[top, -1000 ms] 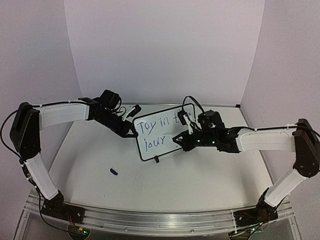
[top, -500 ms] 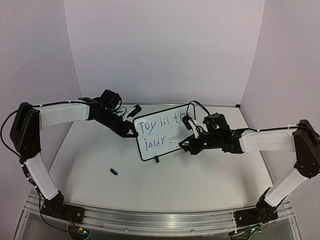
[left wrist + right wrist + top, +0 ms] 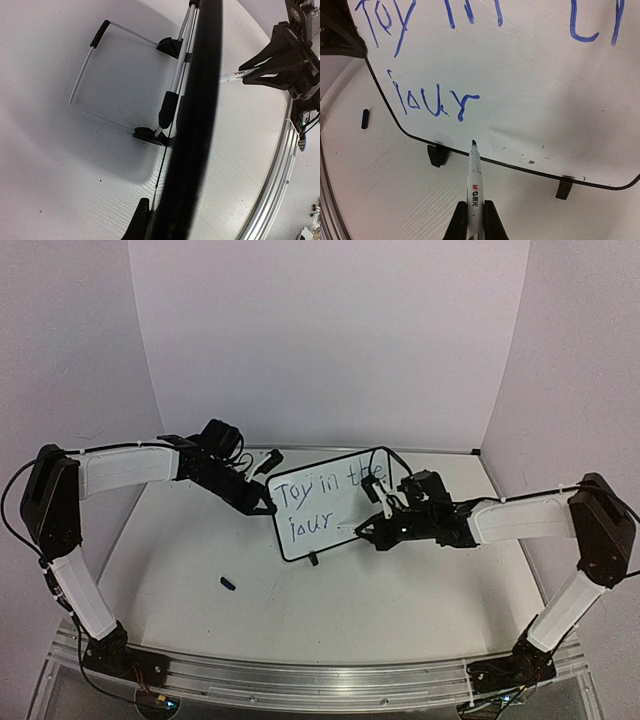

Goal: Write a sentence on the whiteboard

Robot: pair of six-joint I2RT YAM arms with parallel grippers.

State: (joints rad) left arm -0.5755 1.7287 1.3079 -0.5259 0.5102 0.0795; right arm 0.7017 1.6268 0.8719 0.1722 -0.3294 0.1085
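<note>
The whiteboard [image 3: 338, 512] stands tilted on its small black feet at mid-table, with the sentence [image 3: 310, 492] in blue reading "Toy in the" over "jour". My left gripper [image 3: 266, 503] is shut on the board's left edge; the left wrist view shows that edge as a dark blurred band [image 3: 197, 125] running up from the gripper [image 3: 152, 220]. My right gripper [image 3: 475, 212] is shut on a white marker [image 3: 475, 182]. The marker's tip sits just above the board's [image 3: 535, 85] bottom frame, below and right of "jour" [image 3: 432, 102]; contact cannot be told.
A small blue marker cap [image 3: 228, 583] lies on the table left of the board's front, also visible as the cap [image 3: 365, 118]. A wire stand [image 3: 95, 75] props the board from behind. Purple walls close in the back and sides.
The right gripper pulled back to the right, uncovering the word "the", then settled with the marker tip low on the board past "jour". The left arm and board stayed still.
</note>
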